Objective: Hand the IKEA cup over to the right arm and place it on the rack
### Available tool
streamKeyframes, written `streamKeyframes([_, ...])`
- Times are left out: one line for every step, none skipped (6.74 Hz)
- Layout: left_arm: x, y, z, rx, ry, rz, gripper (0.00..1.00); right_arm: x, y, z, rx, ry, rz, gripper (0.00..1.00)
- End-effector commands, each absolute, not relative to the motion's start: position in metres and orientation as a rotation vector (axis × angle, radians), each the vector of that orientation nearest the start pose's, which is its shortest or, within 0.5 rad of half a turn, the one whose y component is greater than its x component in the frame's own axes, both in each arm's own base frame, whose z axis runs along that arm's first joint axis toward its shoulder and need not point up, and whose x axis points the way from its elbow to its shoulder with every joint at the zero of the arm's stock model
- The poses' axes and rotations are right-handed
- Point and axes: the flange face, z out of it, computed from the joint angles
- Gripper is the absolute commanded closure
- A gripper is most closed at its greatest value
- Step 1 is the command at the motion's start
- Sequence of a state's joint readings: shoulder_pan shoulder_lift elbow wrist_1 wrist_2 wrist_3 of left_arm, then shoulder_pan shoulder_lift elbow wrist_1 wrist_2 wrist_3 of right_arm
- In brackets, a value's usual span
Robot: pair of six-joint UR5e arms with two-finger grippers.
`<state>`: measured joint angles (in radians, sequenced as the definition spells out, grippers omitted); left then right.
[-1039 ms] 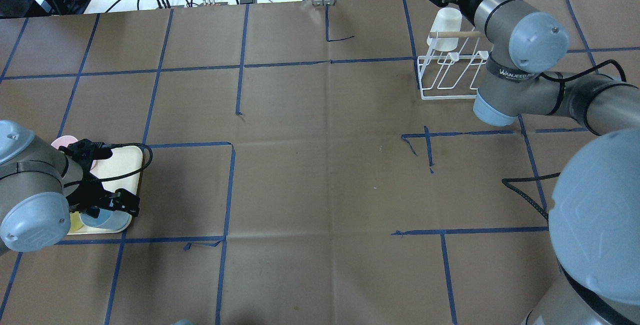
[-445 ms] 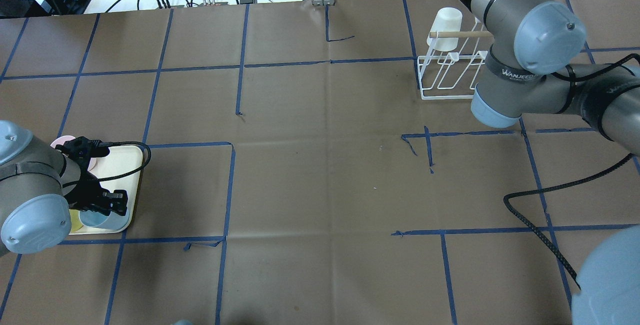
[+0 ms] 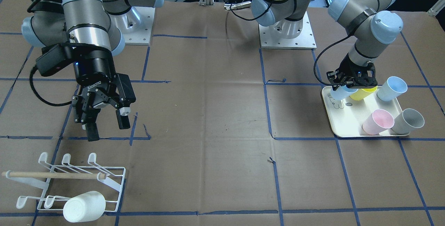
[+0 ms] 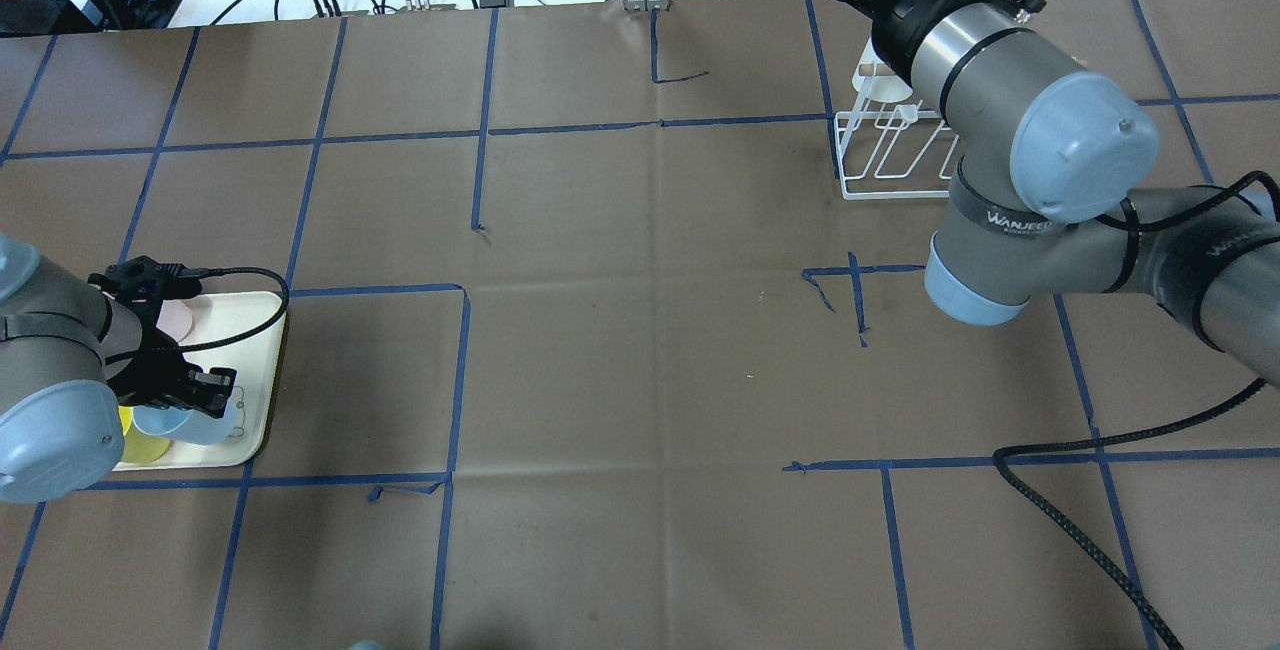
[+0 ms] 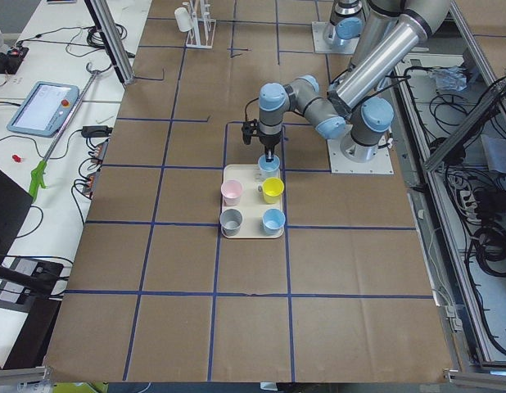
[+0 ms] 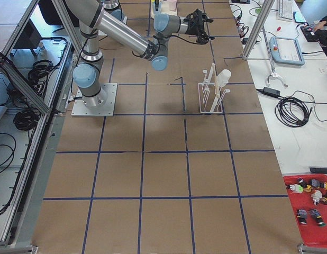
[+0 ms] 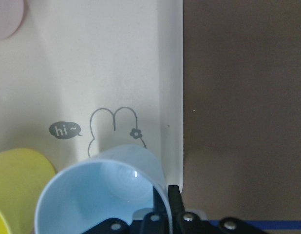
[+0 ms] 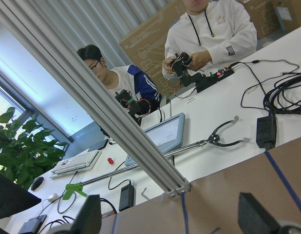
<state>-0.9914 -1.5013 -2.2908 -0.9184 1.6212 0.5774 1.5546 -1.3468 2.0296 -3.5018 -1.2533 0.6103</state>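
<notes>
Pale-blue plastic is in hand at the robot's left end of the table. The left gripper (image 3: pixel 348 86) has its fingers closed on the rim of a pale-blue cup (image 4: pixel 185 422), which is tilted near the edge of the tray (image 4: pixel 255 330) that faces the middle of the table. Whether the cup's base has cleared the tray floor cannot be told. A yellow cup (image 3: pixel 363 95) sits just beside it, and a blue cup (image 3: pixel 392 88), a pink cup (image 3: pixel 378 121) and a grey cup (image 3: pixel 407 121) share the same tray.

At the right end, well apart from the held cup, the right gripper (image 3: pixel 107 128) hangs above the table with its fingers spread and nothing between them. It is near the rack (image 3: pixel 108 183). A white cup (image 3: pixel 84 206) sits over a prong at one end of the rack, below the dowel (image 3: pixel 52 175). The other prongs are bare.

By this showing one cup is already on the rack and the next is at its first step, with the cup gripped at the tray. The carry toward the middle, the hand-over to the right gripper and the placing on a free prong all appear to remain. The two grippers are at opposite ends of the table, so both would have to travel before any transfer.
</notes>
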Motion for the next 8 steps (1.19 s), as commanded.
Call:
streamKeyframes([0.104,-0.404,0.298,-0.050,3.113,0.035,1.00,0.177,-0.502,0.394,0.572,1.929,-1.167,0.00])
streamKeyframes([0.110,-0.419,0.330,-0.048,3.131,-0.012,1.00,0.186,-0.496,0.394,0.601,1.831,-1.117,0.00])
streamKeyframes([0.112,-0.438,0.369,-0.030,3.154,-0.089,1.00,0.188,-0.489,0.396,0.681,1.719,-1.062,0.00])
streamKeyframes([0.104,-0.456,0.404,0.020,3.157,-0.144,1.00,0.189,-0.484,0.394,0.794,1.627,-0.957,0.00])
streamKeyframes([0.095,-0.467,0.423,0.072,3.154,-0.181,1.00,0.189,-0.481,0.392,0.836,1.593,-0.918,0.00])
streamKeyframes([0.086,-0.477,0.423,0.100,3.241,-0.297,1.00,0.190,-0.482,0.393,0.821,1.592,-0.904,0.00])
streamKeyframes([0.081,-0.494,0.421,0.170,3.302,-0.479,1.00,0.189,-0.483,0.392,0.829,1.594,-0.905,0.00])
streamKeyframes([0.071,-0.512,0.418,0.305,3.364,-0.713,1.00,0.189,-0.485,0.390,0.830,1.605,-0.909,0.00])
